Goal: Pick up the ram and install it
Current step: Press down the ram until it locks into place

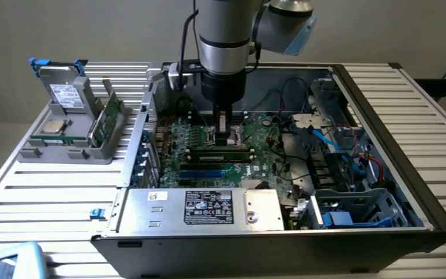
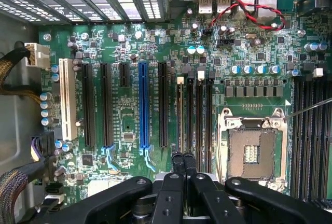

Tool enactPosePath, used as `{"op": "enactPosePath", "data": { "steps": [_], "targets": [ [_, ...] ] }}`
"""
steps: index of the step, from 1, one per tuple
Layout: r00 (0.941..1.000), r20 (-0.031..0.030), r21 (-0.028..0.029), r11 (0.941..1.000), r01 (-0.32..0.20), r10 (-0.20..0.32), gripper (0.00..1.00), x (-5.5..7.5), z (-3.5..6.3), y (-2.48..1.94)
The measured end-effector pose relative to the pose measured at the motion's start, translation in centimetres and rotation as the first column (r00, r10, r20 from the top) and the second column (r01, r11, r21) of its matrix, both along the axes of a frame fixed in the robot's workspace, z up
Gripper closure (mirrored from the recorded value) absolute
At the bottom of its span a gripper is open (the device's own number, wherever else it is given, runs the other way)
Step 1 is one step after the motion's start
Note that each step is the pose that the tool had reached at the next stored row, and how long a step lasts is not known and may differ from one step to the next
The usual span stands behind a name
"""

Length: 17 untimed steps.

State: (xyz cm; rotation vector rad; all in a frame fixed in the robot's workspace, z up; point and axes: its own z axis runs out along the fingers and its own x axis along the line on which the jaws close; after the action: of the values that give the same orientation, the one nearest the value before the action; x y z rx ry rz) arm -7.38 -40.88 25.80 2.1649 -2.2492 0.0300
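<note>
The ram [image 1: 108,119], a narrow green board, stands on edge in a memory slot on the motherboard, under the arm. My gripper [image 1: 225,138] hangs low inside the open computer case, just over the motherboard [image 1: 200,131]. In the wrist view the gripper [image 2: 183,157] is shut with nothing between its black fingers, and it sits over the row of black memory slots [image 2: 194,120] beside the empty processor socket [image 2: 251,149]. A long dark strip [image 1: 221,154] lies across the board in front of the fingers; it is the ram in its slot.
A grey holder on the table at the exterior view's left carries a grey drive [image 1: 67,93] and a square silver chip [image 1: 55,126]. Inside the case are a power supply [image 1: 207,208], blue and red cables [image 1: 339,145] and a drive cage [image 1: 355,209]. Case walls [image 1: 378,122] ring the board.
</note>
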Motion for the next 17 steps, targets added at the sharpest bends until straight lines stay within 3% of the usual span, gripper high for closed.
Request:
{"op": "enactPosePath", "data": {
  "steps": [9, 17],
  "targets": [
    [0.9938, 0.0001, 0.0001, 0.9938, 0.111, -0.111, 0.89, 0.0, -0.01, 0.0],
    [0.9779, 0.0001, 0.0001, 0.9779, 0.209, -0.209, 0.89, 0.0, -0.01, 0.0]
  ]
}}
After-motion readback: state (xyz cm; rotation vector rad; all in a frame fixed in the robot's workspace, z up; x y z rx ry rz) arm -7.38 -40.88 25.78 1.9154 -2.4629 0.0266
